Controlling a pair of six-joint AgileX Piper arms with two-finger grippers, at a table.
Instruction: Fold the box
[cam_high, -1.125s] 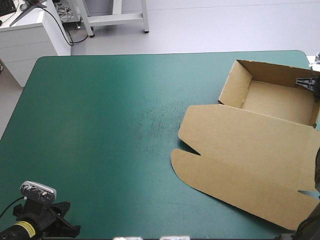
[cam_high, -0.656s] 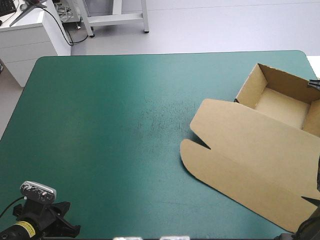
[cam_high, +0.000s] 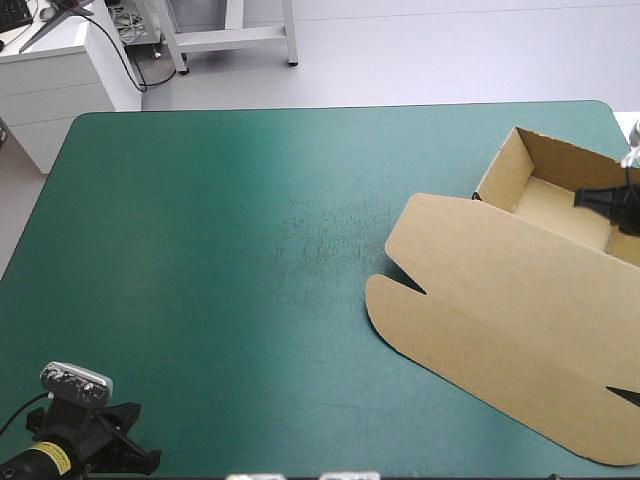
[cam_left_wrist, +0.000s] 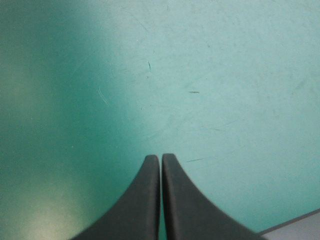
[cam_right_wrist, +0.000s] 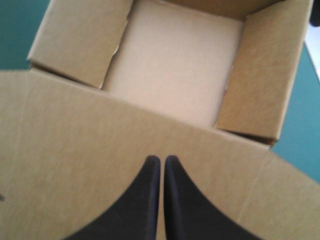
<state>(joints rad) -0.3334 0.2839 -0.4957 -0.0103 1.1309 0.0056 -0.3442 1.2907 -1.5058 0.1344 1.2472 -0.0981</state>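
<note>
The brown box (cam_high: 470, 250) lies on the right part of the table's teal-green cover (cam_high: 230, 250), reaching toward the far right corner. We see it as an open tray (cam_high: 545, 205) with its walls raised. The lid (cam_high: 520, 330) slopes down to the cover, spread from the tray toward the table's near side. Along the lid's outer edge runs a long flap (cam_high: 470, 360) with a rounded corner, set off by a crease and a small notch at each end. In the right wrist view we look into the tray: its pale floor shows between two upright side walls, with teal-green beyond them on either side.

The right gripper (cam_high: 582, 197) comes in from the table's right edge and hangs over the box. In the high view its tip shows against the tray. Its own view looks past the tip onto the lid near the hinge line, with the tray ahead. Its black fingers (cam_right_wrist: 150, 200) are pressed together into one pointed arch and pinch nothing. The tip hangs clear of the board.

The left gripper (cam_left_wrist: 161, 159) is well apart from the box, at the table's near left corner. Its fingers (cam_left_wrist: 145, 200) also meet tip to tip, with only the lightly scratched cover ahead of them.
</note>
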